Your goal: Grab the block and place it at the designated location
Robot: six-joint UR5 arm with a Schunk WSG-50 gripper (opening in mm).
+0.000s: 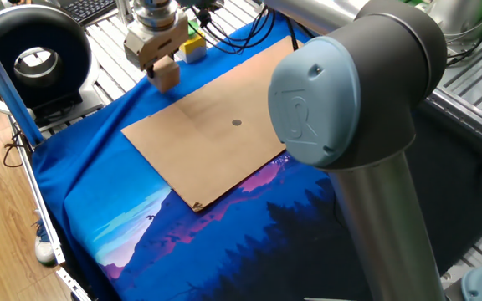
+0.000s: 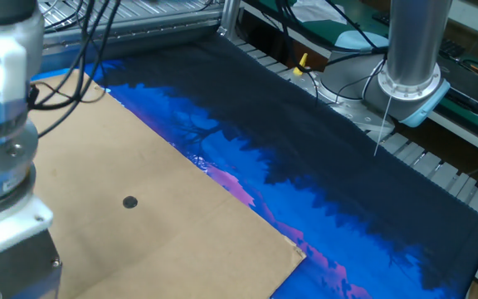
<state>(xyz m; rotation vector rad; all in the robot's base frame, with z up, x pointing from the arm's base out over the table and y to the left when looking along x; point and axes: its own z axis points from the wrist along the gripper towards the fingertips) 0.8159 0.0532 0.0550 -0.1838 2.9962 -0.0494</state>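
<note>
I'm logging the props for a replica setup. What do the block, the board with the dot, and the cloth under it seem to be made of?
The block, held in the gripper, looks like bare light wood: matte tan with darker side faces. The board looks like brown cardboard or thin fibreboard: flat, matte, sharp thin edges. The cloth seems to be printed fabric with a forest scene and soft wrinkles.

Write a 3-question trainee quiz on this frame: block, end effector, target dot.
1. True or false: the block is shut between the fingers of the end effector.
2. The dark dot lies: A) on the blue cloth, B) near the middle of the brown board, C) under the block.
3. Fill in: the block sits near the board's far ____ corner, as one fixed view frames it.

Key
1. True.
2. B; the other fixed view shows it too, on bare board.
3. Left; the dot is uncovered, so placement is not yet done.
</note>
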